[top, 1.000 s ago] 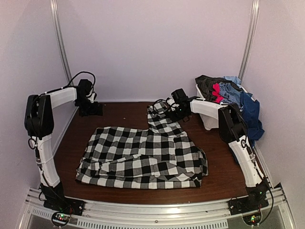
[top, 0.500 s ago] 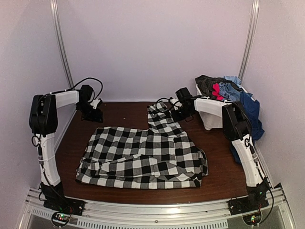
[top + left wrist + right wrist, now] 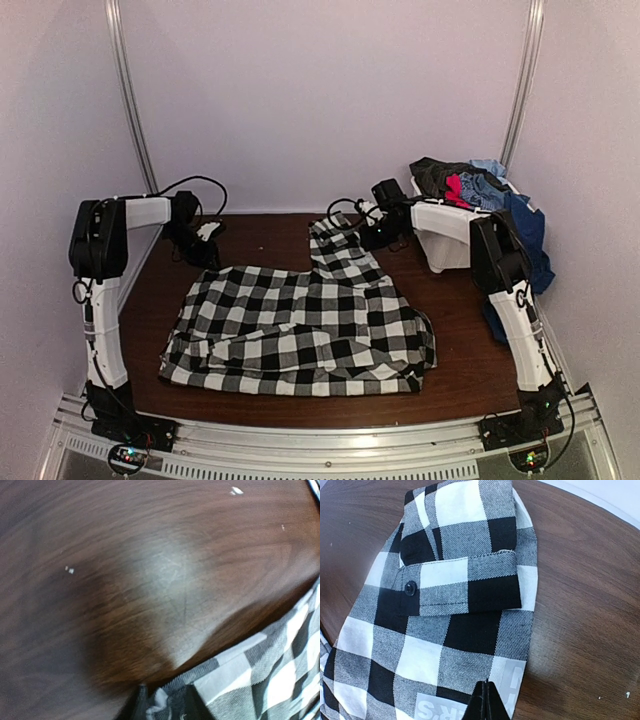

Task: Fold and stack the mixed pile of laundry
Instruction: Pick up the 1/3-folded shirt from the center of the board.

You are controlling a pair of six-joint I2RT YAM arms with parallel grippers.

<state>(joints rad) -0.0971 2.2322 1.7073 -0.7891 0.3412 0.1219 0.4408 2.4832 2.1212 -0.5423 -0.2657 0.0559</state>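
Observation:
The black-and-white checked shirt (image 3: 300,330) lies spread flat on the brown table. One narrower part of it reaches toward the back (image 3: 340,250). My left gripper (image 3: 207,238) is at the shirt's far left corner. In the left wrist view its fingers (image 3: 165,707) stand close together with a bunched corner of the checked cloth (image 3: 270,675) between them. My right gripper (image 3: 372,232) sits at the right edge of the narrow part. Its tips (image 3: 487,695) are pressed together on the cloth (image 3: 455,605) beside the white lettering (image 3: 517,677).
A white bin (image 3: 440,245) stands at the back right, heaped with dark grey, red (image 3: 457,187) and light blue garments. A navy piece (image 3: 525,235) hangs over the bin's right side. White walls close in on three sides. Small white specks (image 3: 236,490) dot the table.
My left gripper slid right to the shirt's far left corner and closed from wide open onto the cloth. My right gripper closed fully and rose slightly. The shirt still lies flat.

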